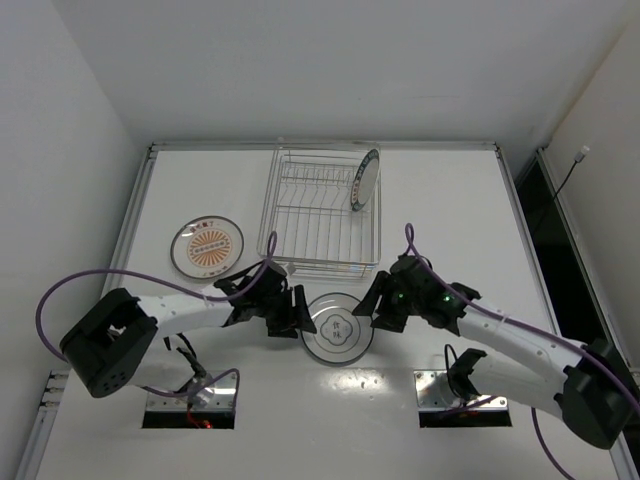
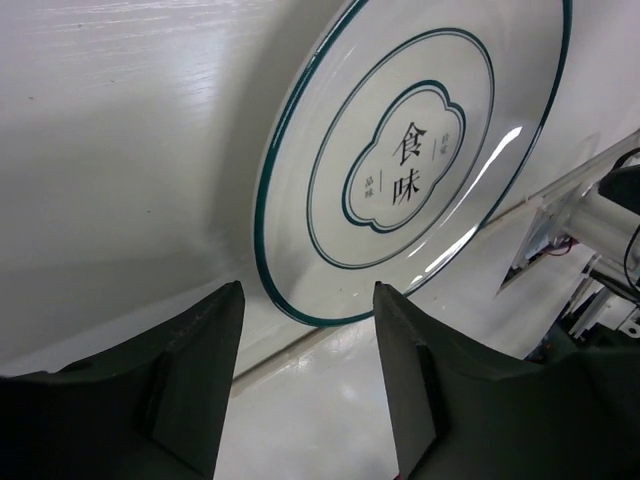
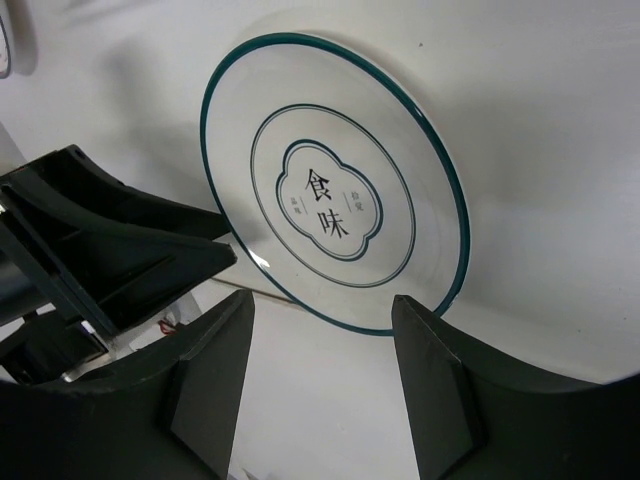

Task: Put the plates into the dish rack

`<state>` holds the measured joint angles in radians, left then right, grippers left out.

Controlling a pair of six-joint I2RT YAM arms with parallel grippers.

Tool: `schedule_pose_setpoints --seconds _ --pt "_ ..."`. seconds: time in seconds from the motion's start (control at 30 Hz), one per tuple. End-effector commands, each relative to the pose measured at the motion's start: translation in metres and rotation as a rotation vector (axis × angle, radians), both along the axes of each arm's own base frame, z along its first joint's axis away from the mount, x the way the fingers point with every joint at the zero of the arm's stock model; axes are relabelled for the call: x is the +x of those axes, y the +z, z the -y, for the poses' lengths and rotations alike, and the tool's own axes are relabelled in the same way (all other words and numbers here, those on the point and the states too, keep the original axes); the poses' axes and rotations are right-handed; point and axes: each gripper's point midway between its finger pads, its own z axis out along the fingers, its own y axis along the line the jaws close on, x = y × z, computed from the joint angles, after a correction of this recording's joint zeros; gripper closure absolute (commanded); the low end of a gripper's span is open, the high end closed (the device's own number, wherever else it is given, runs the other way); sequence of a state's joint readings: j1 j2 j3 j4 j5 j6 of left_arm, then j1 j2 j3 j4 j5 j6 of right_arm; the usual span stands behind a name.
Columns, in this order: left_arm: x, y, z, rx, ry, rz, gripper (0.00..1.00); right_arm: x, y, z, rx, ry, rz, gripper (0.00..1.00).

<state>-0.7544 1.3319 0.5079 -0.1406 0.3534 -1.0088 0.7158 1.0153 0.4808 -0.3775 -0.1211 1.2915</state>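
A white plate with a thin dark rim and a flower outline (image 1: 338, 327) lies flat on the table just in front of the dish rack (image 1: 283, 205). My left gripper (image 1: 300, 315) sits at its left edge and my right gripper (image 1: 378, 308) at its right edge. Both are open and hold nothing. In the left wrist view the plate (image 2: 400, 160) lies just beyond the left gripper (image 2: 308, 300). The right gripper (image 3: 322, 300) likewise faces the plate (image 3: 330, 210). A dark-rimmed plate (image 1: 366, 180) stands upright in the rack. An orange-centred plate (image 1: 207, 247) lies left of the rack.
The rack's wire prongs fill the back middle of the table. Two rectangular cutouts (image 1: 190, 405) (image 1: 462, 398) sit near the arm bases. Purple cables loop off both arms. White walls close in the table on the left, back and right.
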Motion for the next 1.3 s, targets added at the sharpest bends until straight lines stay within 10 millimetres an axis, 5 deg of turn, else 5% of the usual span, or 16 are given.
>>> schedule_pose_setpoints --seconds 0.0,0.1,0.27,0.53,0.77,1.07,1.1,1.27 --pt "0.008 0.007 0.008 -0.04 0.078 0.022 0.5 0.001 0.002 0.004 0.001 -0.028 0.017 0.46" --pt "0.007 -0.005 0.007 -0.02 0.078 0.004 0.62 0.001 0.001 0.006 0.004 -0.045 0.012 0.46" --pt "0.01 -0.008 0.018 -0.022 0.056 -0.015 0.66 0.0 -0.001 0.01 -0.012 -0.051 0.007 0.46" --pt "0.009 -0.007 0.029 -0.031 0.012 -0.014 1.0 -0.001 0.0 0.014 -0.005 -0.077 0.02 0.46" --pt "0.003 0.013 0.036 -0.012 -0.029 0.029 1.0 0.004 0.014 0.015 -0.004 -0.078 0.057 0.46" --pt "0.005 0.109 0.03 -0.054 -0.003 0.184 1.0 0.015 0.088 0.022 0.019 -0.017 0.302 0.56" --pt "0.011 0.135 0.033 -0.091 0.002 0.234 1.0 0.015 0.091 0.022 0.015 -0.007 0.314 0.57" --pt "0.025 0.192 0.034 -0.154 0.028 0.321 1.0 0.017 0.108 0.014 0.046 0.072 0.401 0.57"
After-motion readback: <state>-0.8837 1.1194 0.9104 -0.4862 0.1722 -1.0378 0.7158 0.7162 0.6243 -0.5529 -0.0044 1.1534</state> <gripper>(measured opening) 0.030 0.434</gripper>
